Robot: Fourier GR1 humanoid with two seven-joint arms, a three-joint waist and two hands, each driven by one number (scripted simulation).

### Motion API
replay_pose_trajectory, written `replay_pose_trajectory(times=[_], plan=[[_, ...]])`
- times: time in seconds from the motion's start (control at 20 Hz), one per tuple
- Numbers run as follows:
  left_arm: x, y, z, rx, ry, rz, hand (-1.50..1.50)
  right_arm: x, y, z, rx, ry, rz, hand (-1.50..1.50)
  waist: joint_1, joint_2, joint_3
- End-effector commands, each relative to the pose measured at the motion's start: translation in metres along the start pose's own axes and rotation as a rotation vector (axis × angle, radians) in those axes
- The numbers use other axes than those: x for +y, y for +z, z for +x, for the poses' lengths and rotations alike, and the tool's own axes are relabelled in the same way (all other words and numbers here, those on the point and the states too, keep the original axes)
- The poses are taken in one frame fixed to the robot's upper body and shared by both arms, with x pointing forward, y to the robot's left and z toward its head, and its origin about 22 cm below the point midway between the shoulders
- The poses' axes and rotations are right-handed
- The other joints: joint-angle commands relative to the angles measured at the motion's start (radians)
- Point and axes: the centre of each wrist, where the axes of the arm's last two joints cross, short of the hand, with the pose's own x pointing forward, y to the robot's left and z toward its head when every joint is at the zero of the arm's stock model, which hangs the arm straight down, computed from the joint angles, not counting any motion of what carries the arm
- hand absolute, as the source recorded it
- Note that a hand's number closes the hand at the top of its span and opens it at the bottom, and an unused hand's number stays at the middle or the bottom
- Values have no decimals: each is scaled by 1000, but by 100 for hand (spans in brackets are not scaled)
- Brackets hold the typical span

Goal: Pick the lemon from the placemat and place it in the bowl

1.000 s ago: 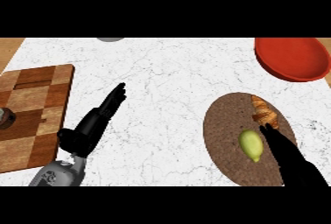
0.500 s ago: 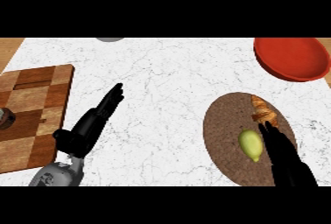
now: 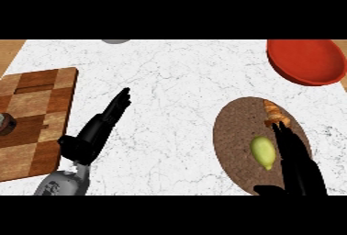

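The right hand [image 3: 295, 158] lies flat over the brown mat [image 3: 234, 137], fingers straight, holding nothing, just right of the lemon [image 3: 264, 152]. A pastry [image 3: 274, 114] sits beyond its fingertips. The red bowl [image 3: 306, 61] is farther back. The left hand [image 3: 98, 128] rests open beside a wooden board [image 3: 34, 124].

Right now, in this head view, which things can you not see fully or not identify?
- Bowl: cut by the top edge.
- Grey object at the top: mostly cut off, identity unclear.
- Dark round thing on the board: cut by the left edge, identity unclear.
- Placemat: its right part is hidden by the right hand.
- Pastry beyond the lemon: partly hidden by the right fingertips.
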Motion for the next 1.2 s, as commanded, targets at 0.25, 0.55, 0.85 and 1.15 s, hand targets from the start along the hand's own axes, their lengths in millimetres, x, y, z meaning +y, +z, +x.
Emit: replay_pose_trajectory(times=[0.25, 0.55, 0.85, 1.15], plan=[[0, 13, 16, 0, 13, -5, 0, -3, -30, -1, 23, -6, 29, -150, 2, -1, 0], [1, 19, 3, 13, 8, -5, 0, 10, -29, -28, -39, -40, 19, -150, 2, 0, 0], [2, -2, -16, -4, -16, 2, 0, 6, -42, -15, -122, -15, -89, 150, -2, 0, 0], [-21, 11, -2, -4, 10, -7, 0, 23, -90, 8, -45, -13, -64, 150, 16, 2, 0]])
